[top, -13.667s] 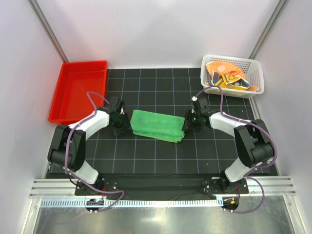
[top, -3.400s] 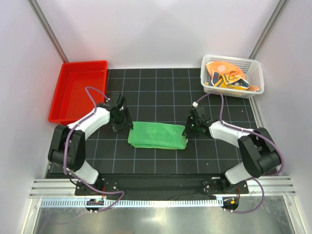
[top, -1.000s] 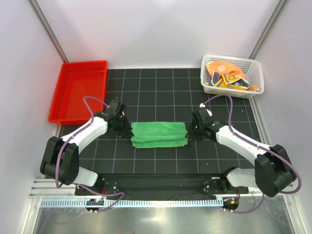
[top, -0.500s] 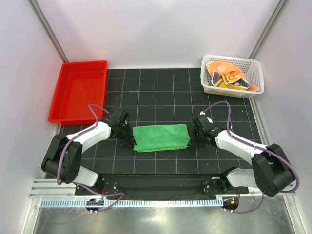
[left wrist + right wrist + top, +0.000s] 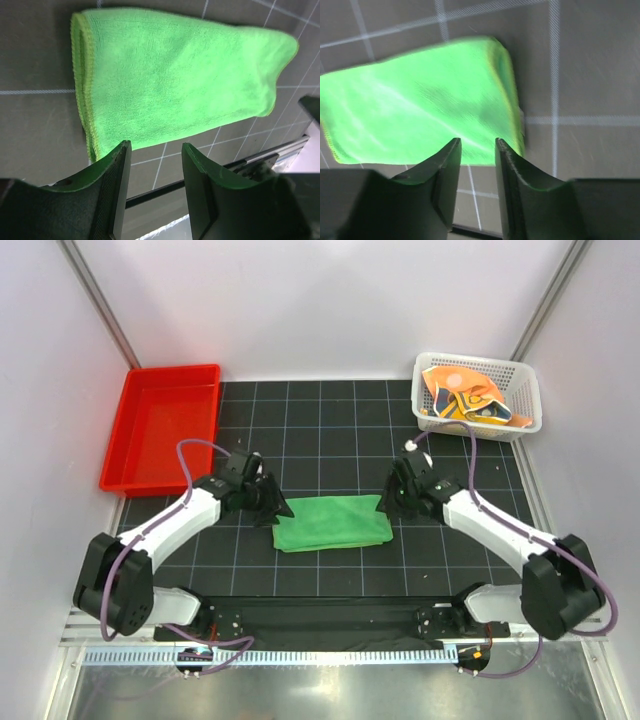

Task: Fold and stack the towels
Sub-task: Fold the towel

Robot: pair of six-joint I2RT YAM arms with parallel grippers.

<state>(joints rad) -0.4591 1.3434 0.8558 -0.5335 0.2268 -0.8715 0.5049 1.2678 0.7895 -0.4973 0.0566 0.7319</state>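
Black gridded matting [image 5: 330, 430] carries the green towel [image 5: 332, 523], folded flat between both arms. We judge it light, soft and limp, so we would pinch it at a hemmed corner. We see the left gripper [image 5: 278, 510] and right gripper [image 5: 390, 505] low at its short ends, tilted inward, jaws parted, holding nothing.

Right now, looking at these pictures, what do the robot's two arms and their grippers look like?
The left arm and right arm match: glossy white shells between bulky black joints, each with a thin purple cable looping along it. The left gripper and right gripper each have two flat, dark, matte fingers with rounded tips. No markings are readable.
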